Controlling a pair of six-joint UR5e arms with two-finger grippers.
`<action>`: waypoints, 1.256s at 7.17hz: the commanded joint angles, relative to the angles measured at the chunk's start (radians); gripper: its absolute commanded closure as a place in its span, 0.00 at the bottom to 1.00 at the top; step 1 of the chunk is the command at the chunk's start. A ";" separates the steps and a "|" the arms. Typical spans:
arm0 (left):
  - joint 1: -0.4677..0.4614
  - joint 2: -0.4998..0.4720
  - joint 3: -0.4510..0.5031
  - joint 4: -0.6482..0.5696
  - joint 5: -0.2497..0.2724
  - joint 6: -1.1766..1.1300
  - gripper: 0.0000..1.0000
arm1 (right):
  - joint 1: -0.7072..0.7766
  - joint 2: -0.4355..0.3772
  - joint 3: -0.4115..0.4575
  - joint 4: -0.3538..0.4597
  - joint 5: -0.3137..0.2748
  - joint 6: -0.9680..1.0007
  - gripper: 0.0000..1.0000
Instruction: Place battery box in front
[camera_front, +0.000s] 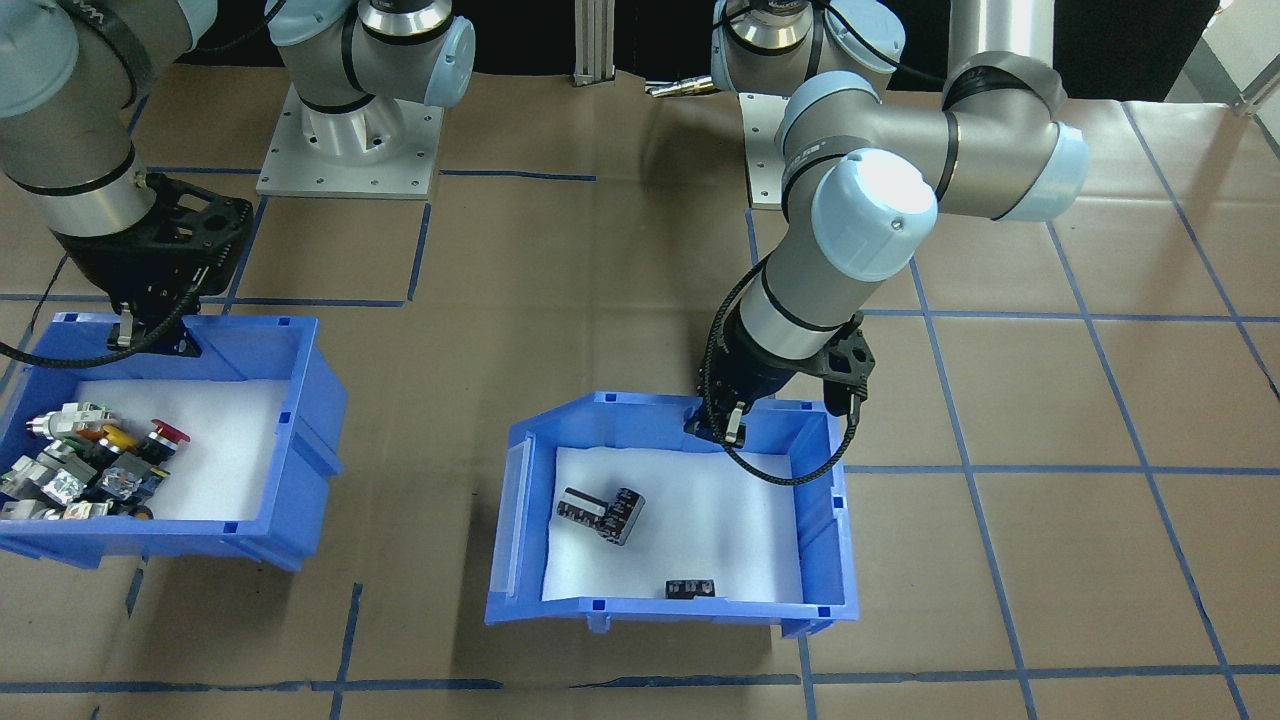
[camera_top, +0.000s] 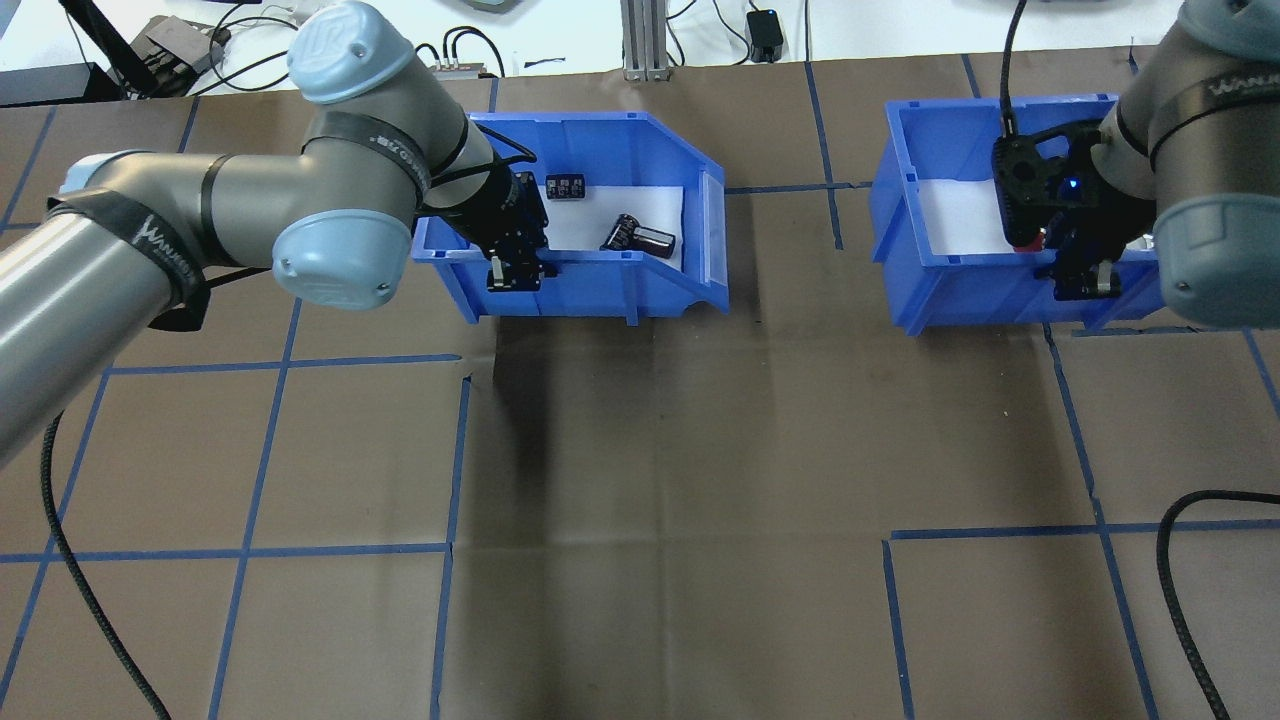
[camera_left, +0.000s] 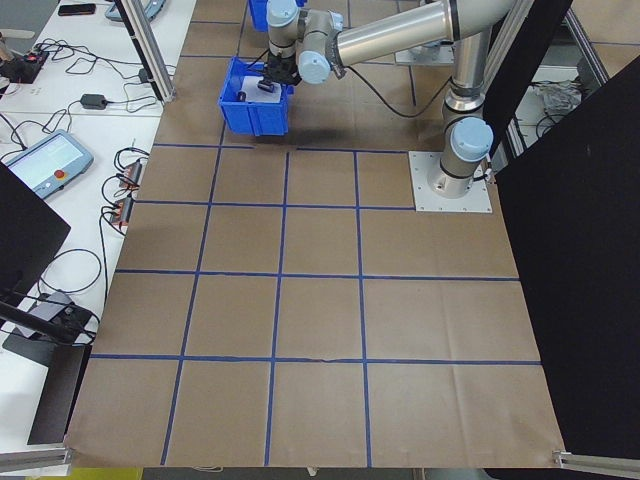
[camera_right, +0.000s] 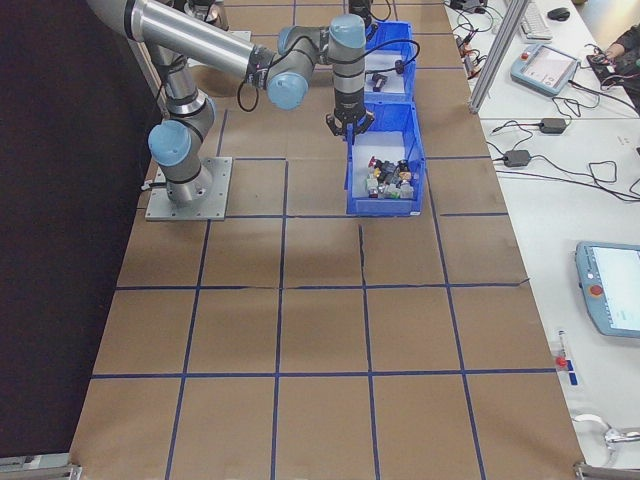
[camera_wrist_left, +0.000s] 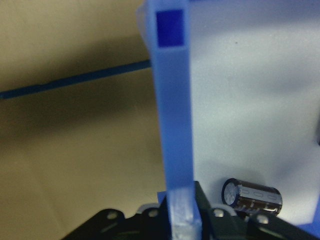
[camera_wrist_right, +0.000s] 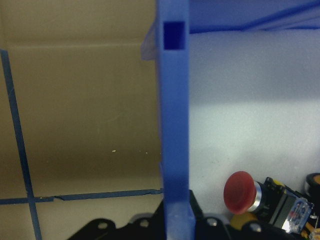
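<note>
Brown paper with blue tape squares covers the table (camera_front: 620, 300). Left gripper (camera_front: 735, 425): its fingers straddle the near wall of the battery box (camera_front: 820, 520), one inside, one outside, clamped on that wall per the left wrist view. Just inside of the fingers, on the white foam liner (camera_front: 720, 530), lie two black cylinders (camera_front: 600, 512); a smaller black part (camera_front: 690, 588) sits by the opposite wall. Right gripper (camera_top: 1090, 280): fingers likewise pinch the near wall of the second blue bin (camera_front: 300, 440), which lies well apart from the first. Inside of them are the push-button switches (camera_front: 90, 470), including a red mushroom button (camera_wrist_right: 240, 192).
</note>
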 joint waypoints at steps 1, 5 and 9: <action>-0.059 -0.101 0.023 0.175 -0.004 -0.136 0.99 | -0.010 -0.018 0.079 -0.095 -0.009 -0.089 1.00; -0.079 -0.132 0.044 0.194 -0.045 -0.153 0.89 | -0.006 -0.048 0.089 -0.077 -0.013 -0.091 1.00; -0.085 -0.097 0.044 0.184 -0.061 -0.190 0.17 | -0.007 -0.097 0.104 -0.017 -0.011 -0.089 1.00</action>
